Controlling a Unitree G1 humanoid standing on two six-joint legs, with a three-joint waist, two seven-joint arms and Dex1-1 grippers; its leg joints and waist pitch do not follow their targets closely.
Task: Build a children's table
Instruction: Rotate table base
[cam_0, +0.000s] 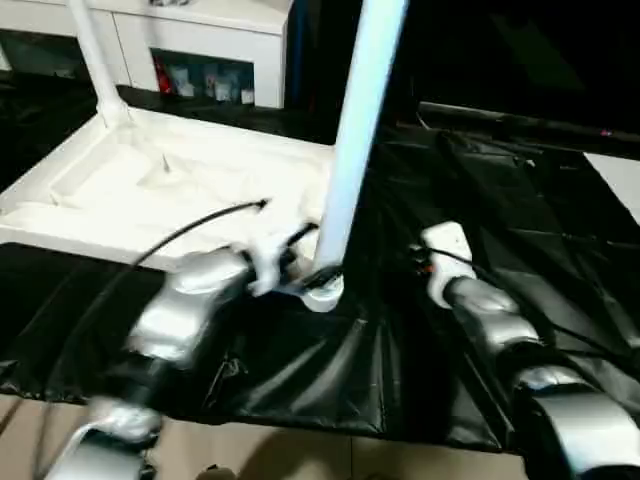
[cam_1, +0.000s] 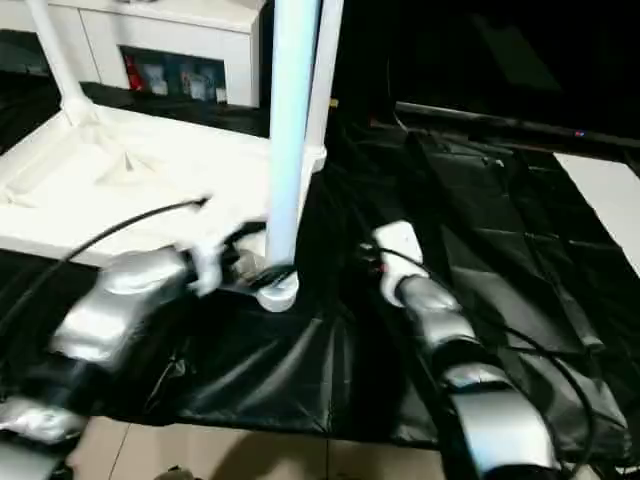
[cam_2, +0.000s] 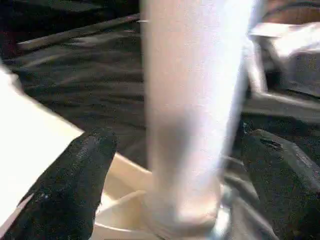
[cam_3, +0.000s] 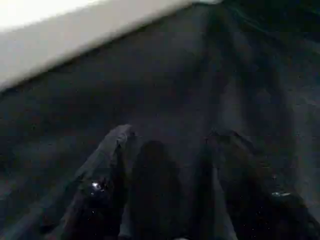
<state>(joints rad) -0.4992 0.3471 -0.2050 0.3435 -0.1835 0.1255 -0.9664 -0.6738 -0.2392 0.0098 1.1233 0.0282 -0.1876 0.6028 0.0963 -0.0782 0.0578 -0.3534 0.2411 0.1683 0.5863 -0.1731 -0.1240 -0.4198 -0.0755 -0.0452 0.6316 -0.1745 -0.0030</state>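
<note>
as seated in socket (cam_0: 322, 288), leg (cam_0: 355, 130) upright, white.

White legs (cam_0: 360, 130) and top (cam_0: 170, 185), black sheet (cam_0: 480, 200).

White table top (cam_0: 150, 185) is lying underside up on black sheeting. One white leg (cam_0: 355, 140) is standing upright in its near corner socket; another leg (cam_0: 95, 60) is standing at the far corner.
</note>
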